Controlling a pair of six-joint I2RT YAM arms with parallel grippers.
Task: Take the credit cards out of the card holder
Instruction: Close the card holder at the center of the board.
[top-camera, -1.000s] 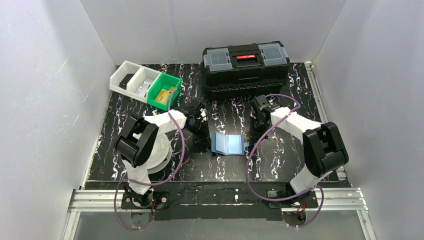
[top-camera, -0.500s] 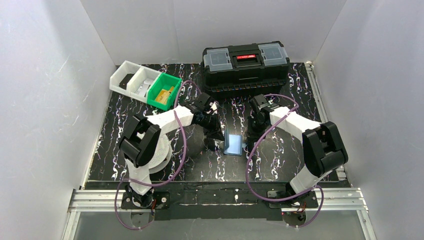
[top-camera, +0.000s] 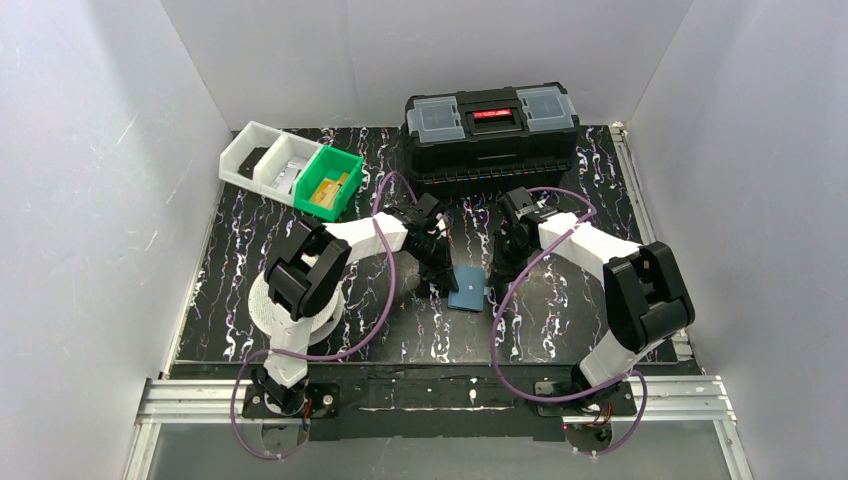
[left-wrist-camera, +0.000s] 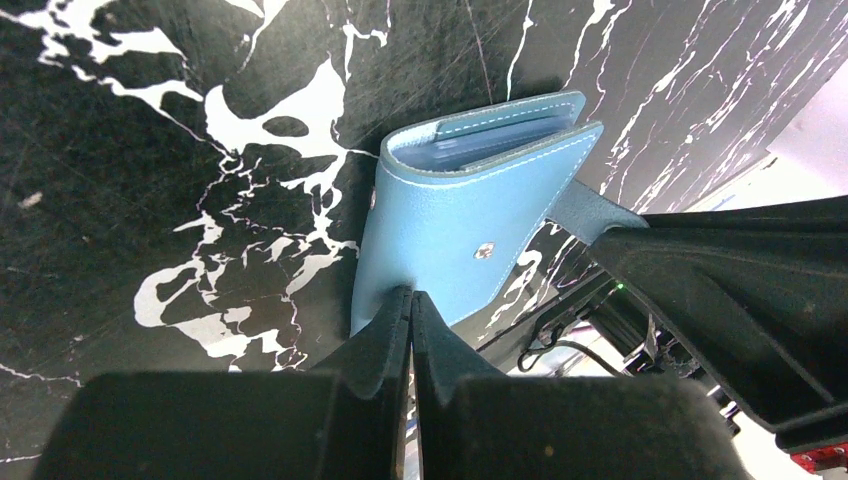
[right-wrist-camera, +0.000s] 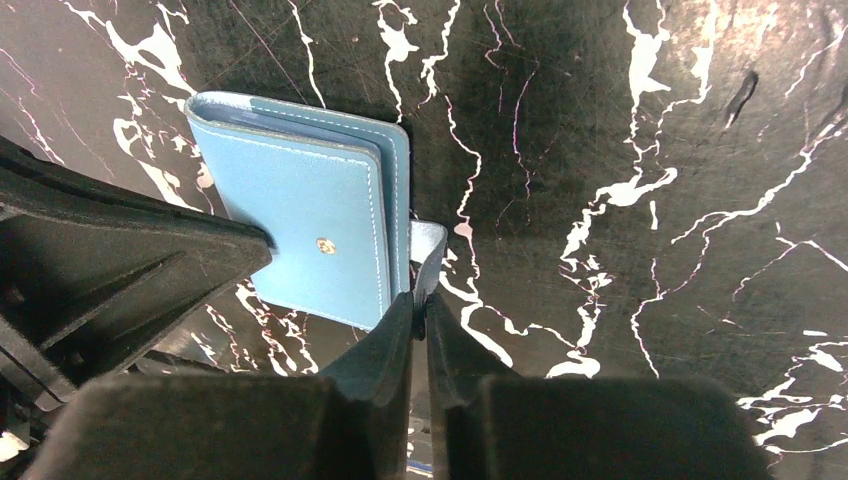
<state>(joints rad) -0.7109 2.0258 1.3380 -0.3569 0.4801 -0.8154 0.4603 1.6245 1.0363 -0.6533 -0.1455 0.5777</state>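
Note:
The blue card holder (top-camera: 467, 290) lies folded shut on the black marbled table between my two grippers. My left gripper (top-camera: 445, 283) is shut, its tips resting on the near part of the top cover (left-wrist-camera: 450, 220) in the left wrist view (left-wrist-camera: 411, 298). My right gripper (top-camera: 492, 277) is shut on the holder's small snap tab (right-wrist-camera: 427, 245) at its right edge (right-wrist-camera: 420, 300). The holder's cover (right-wrist-camera: 300, 220) shows a metal snap. Pale pocket edges (left-wrist-camera: 490, 140) show at the slightly gaping end. The credit cards are hidden inside.
A large black toolbox (top-camera: 492, 135) stands at the back. A green bin (top-camera: 328, 182) with flat tan items and two white bins (top-camera: 265, 158) sit at the back left. White walls enclose the table.
The holder lay open a second ago. My left gripper has swung right, carrying the left cover over until the holder is folded shut. The right gripper has stayed at the right edge.

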